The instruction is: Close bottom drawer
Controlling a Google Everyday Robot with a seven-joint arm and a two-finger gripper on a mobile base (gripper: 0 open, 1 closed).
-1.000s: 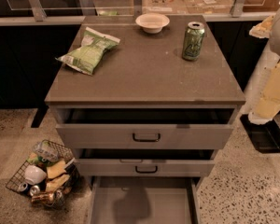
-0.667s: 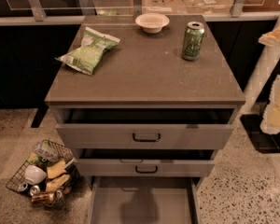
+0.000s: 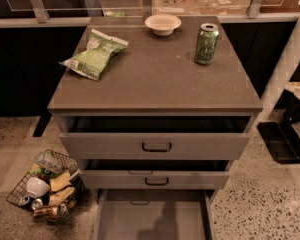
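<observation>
The grey cabinet [image 3: 155,91] has three drawers. The bottom drawer [image 3: 155,219] is pulled far out, showing its plain grey inside; its front is cut off by the lower edge of the view. The middle drawer [image 3: 156,180] and the top drawer [image 3: 156,145] each stand a little open, with dark bar handles. A white post [image 3: 286,66] runs down the right edge of the view. My gripper [image 3: 296,109] is low at the far right, beside the cabinet's right side and apart from every drawer.
On the cabinet top lie a green chip bag [image 3: 94,54], a white bowl [image 3: 163,23] and a green can [image 3: 207,44]. A wire basket of rubbish [image 3: 42,186] stands on the floor at the left. A black tray [image 3: 281,141] lies on the floor at the right.
My arm has swung further to the right and mostly out of the view. The drawers and the things on top have not moved.
</observation>
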